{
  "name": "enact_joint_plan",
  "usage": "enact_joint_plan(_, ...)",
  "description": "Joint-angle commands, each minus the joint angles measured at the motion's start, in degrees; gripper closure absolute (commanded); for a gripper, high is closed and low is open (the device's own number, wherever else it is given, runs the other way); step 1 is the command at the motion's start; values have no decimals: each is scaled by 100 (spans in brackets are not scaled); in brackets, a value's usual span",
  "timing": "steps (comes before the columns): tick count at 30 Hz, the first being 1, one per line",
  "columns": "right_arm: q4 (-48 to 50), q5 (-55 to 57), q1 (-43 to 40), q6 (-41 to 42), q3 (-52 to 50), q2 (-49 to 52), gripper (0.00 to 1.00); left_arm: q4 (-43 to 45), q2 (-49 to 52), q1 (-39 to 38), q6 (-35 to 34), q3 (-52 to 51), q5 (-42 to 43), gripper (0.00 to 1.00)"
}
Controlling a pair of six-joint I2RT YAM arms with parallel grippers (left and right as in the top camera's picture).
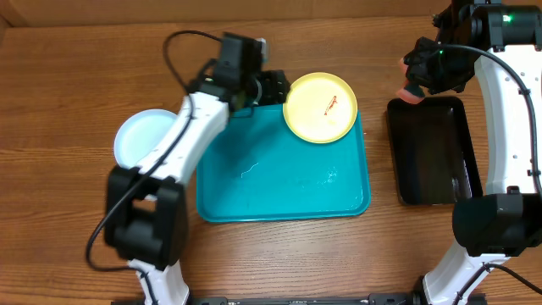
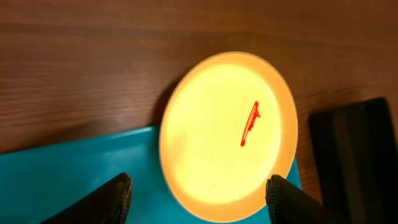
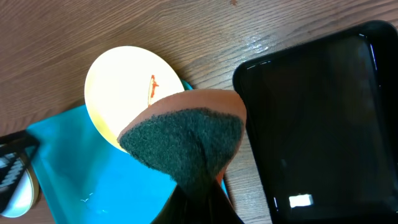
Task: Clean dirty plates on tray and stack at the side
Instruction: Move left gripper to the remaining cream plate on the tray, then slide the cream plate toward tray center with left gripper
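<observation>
Yellow plate [image 1: 320, 107] with a red smear [image 2: 250, 123] sits on the far right corner of the teal tray [image 1: 279, 182], edge overhanging the rim onto the table [image 1: 76, 68]. Left gripper [image 2: 199, 183] is at the plate's left side, fingers spread wide. Light blue plate [image 1: 140, 135] lies on the table left of the tray, partly under the left arm. Right gripper [image 1: 412, 85] pinches a sponge [image 3: 186, 143], green scouring face showing, near the far left corner of the black tray [image 1: 432, 152].

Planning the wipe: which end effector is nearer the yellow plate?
Left. The left end effector sits beside the plate; the right end effector, holding a sponge, is farther off by the black tray.
</observation>
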Motion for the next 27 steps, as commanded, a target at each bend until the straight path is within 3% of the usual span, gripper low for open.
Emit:
enact_joint_plan(1,7,-7,-39,-76,142,-90,96,160,459,-361,-389,85,-341,30)
enact_joint_plan(6,-11,-7,-39,-76,142,-90,96,319,857,-538,-525,85,-879,30)
enact_joint_plan(15,-11,-7,-39,-79,142,-90,96,339,1386,-555,-503,79,-1298,48)
enact_joint_plan(18,-11,-7,-39,-79,142,-90,96,341,1386,-555,-501,79,-1309,66)
enact_joint_plan(19,-11,-7,-39,-79,142,-90,96,315,1386,-555,-503,79,-1309,82)
enact_joint_plan(21,-11,-7,-39,-79,142,-90,96,173,1384,-540,-487,81,-1316,96)
enact_joint_plan(27,-28,-9,-39,-79,142,-90,96,-1445,1182,-273,-352,372,-1537,96)
